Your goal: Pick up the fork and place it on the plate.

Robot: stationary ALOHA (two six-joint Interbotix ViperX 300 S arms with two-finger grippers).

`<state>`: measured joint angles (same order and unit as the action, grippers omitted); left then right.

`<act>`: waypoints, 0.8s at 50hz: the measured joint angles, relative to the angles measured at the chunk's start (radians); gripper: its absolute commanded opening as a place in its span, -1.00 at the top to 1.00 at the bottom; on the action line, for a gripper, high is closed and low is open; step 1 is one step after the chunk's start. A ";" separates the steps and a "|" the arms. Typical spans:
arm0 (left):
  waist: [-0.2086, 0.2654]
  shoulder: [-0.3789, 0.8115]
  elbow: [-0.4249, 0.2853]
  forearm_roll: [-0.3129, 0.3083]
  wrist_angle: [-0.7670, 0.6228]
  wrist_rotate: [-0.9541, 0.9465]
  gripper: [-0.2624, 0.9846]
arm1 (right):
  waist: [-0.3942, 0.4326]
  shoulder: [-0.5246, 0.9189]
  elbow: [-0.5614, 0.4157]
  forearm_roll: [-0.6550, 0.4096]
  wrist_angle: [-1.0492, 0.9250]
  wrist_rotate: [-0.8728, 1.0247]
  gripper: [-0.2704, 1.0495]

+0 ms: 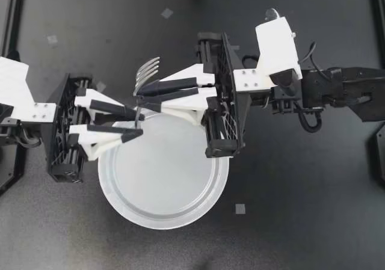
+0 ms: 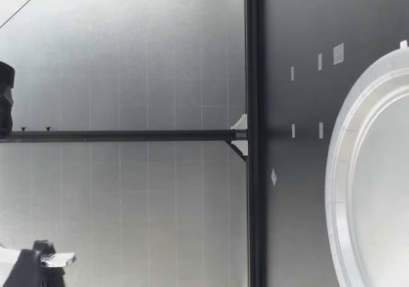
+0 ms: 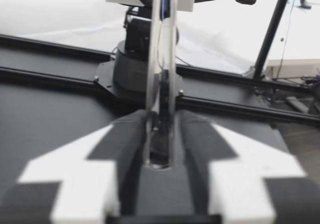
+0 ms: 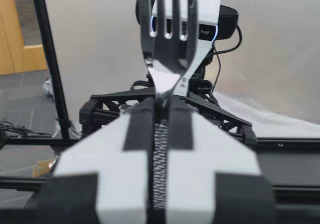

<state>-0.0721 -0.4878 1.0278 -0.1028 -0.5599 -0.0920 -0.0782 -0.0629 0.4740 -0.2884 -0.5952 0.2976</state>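
1. The fork (image 1: 146, 73) is hanging in the air over the far rim of the round white plate (image 1: 180, 222), touching neither the plate nor the table, with its tines pointing away from the plate.
2. My right gripper (image 1: 143, 91) is pinching the fork's neck just below the tines, its fingers nearly together; its wrist view is showing the tines (image 4: 169, 44) rising ahead of the fingers.
3. My left gripper (image 1: 140, 124) is closing around the handle's end (image 3: 161, 59), its fingers not yet pressing it.
4. The plate is lying flat on the dark table (image 1: 301, 222).
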 measured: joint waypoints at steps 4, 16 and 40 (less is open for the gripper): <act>0.000 -0.002 0.000 0.000 0.002 0.000 0.48 | 0.000 0.003 0.000 -0.002 -0.005 0.000 0.58; 0.000 0.000 0.000 0.002 0.005 0.000 0.51 | 0.000 0.020 0.000 0.000 -0.014 0.003 -0.18; -0.002 -0.103 0.029 0.000 0.390 -0.107 0.51 | -0.017 -0.083 0.123 0.035 0.115 0.064 -0.61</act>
<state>-0.0736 -0.5906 1.0569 -0.1028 -0.1703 -0.1994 -0.0951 -0.1457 0.5967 -0.2531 -0.4801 0.3620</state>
